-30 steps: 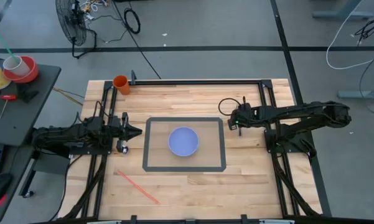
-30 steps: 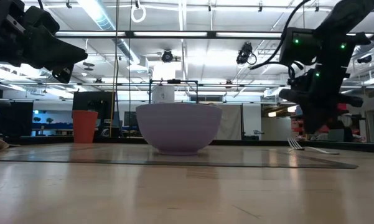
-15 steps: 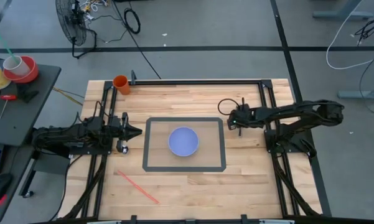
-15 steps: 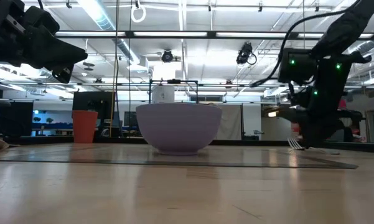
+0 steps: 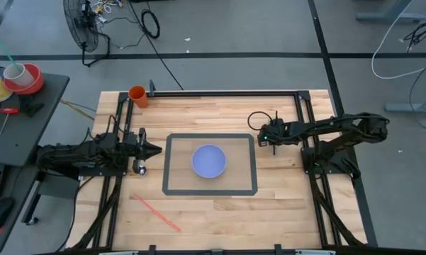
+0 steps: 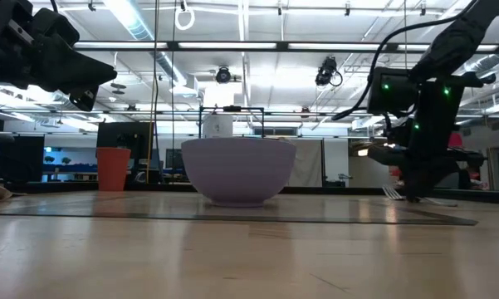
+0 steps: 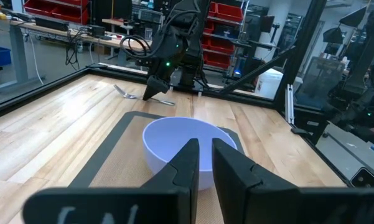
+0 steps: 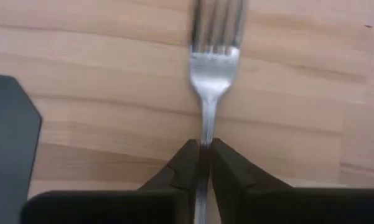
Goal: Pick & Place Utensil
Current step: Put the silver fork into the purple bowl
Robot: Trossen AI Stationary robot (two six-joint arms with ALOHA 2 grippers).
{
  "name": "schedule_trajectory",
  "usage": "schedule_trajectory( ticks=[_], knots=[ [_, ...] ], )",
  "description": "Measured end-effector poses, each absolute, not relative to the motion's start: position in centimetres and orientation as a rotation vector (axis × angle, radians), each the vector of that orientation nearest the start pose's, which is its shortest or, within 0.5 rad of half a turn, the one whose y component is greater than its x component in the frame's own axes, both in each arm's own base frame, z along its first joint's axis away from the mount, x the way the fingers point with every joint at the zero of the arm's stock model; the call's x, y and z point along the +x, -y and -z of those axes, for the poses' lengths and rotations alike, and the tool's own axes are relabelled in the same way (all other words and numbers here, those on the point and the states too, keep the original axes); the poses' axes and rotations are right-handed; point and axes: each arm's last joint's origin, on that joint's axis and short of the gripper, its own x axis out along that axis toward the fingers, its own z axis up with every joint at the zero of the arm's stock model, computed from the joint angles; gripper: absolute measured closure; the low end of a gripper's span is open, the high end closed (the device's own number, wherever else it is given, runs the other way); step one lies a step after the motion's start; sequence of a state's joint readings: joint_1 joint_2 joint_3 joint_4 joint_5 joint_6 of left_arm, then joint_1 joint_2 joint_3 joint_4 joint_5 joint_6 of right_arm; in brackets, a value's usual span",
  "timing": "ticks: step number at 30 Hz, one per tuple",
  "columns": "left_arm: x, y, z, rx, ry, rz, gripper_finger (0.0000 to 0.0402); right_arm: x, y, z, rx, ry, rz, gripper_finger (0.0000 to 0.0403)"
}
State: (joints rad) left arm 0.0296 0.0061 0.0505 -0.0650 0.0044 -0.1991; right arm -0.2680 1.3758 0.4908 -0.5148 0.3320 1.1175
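The right gripper (image 8: 200, 163) is down at the wooden table (image 5: 283, 202), just past the right edge of the dark mat (image 5: 252, 164), its two fingers pinched onto the thin handle of a metal fork (image 8: 212, 68) — the tines point away from the wrist, and the fork lies flat on the bare wood beside the mat's corner. From the left wrist camera, the fork (image 7: 132, 95) shows on the far side of the lavender bowl (image 7: 188, 148), with the right arm's tip lowered onto it. The bowl (image 5: 210, 160) sits in the middle of the mat. The left gripper (image 5: 153, 149) waits at the mat's left edge — fingers nearly together, holding nothing. An orange cup (image 5: 137, 95) stands at the table's far left corner; a red straw (image 5: 156, 212) lies near the front edge.
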Motion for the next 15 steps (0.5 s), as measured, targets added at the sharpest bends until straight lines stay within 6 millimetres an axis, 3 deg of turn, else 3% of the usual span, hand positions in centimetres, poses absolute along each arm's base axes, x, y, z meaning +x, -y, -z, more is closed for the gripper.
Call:
schedule_trajectory(
  ticks=[8, 15],
  knots=[
    [9.5, -0.3, -17.4, -0.199, -0.018, -0.027, 0.0353, 18.6, 5.9, -12.9, 0.859, -1.027, 1.204, 0.0392],
    [9.5, -0.3, -17.4, -0.199, -0.018, -0.027, 0.0353, 22.3, 5.5, -19.1, 0.746, -1.025, 1.076, 0.0382]
  ],
)
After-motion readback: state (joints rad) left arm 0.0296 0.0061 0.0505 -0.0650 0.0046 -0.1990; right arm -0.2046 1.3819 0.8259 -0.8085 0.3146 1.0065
